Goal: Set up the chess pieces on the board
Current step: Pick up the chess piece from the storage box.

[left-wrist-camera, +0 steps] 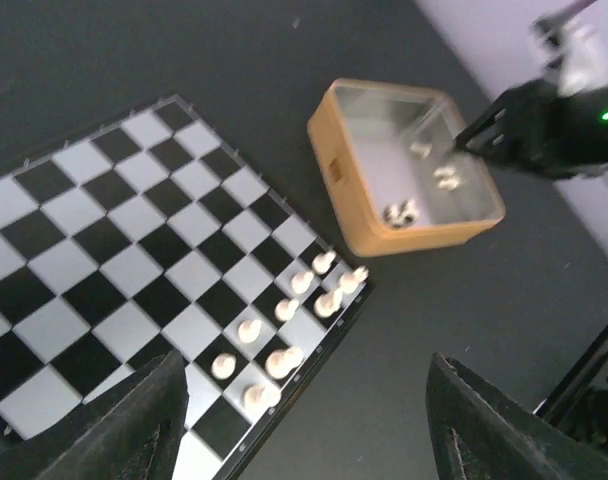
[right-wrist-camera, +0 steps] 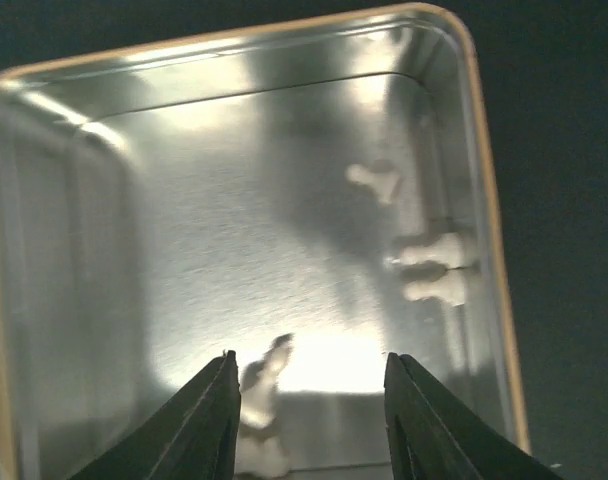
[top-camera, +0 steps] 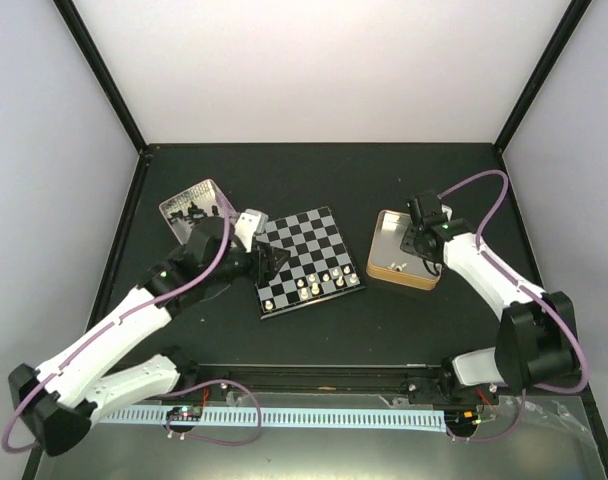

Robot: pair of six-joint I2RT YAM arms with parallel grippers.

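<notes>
Board (top-camera: 306, 262) lies mid-desk (top-camera: 314, 170), with white pieces (left-wrist-camera: 284, 335) ranked along its 5 o'clock edge. Left fingers (left-wrist-camera: 134, 425) hang wide and empty above it. Right fingers (right-wrist-camera: 209, 420) stand apart inside the tan box (top-camera: 396, 281) at 3 o'clock, with a loose piece (right-wrist-camera: 264, 385) between them; I judge this a pickup approach.

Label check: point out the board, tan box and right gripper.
board (top-camera: 302, 248), top view, bare middle square
tan box (left-wrist-camera: 346, 195), left wrist view, outer side wall
right gripper (right-wrist-camera: 309, 360), right wrist view, midway between fingertips
</notes>
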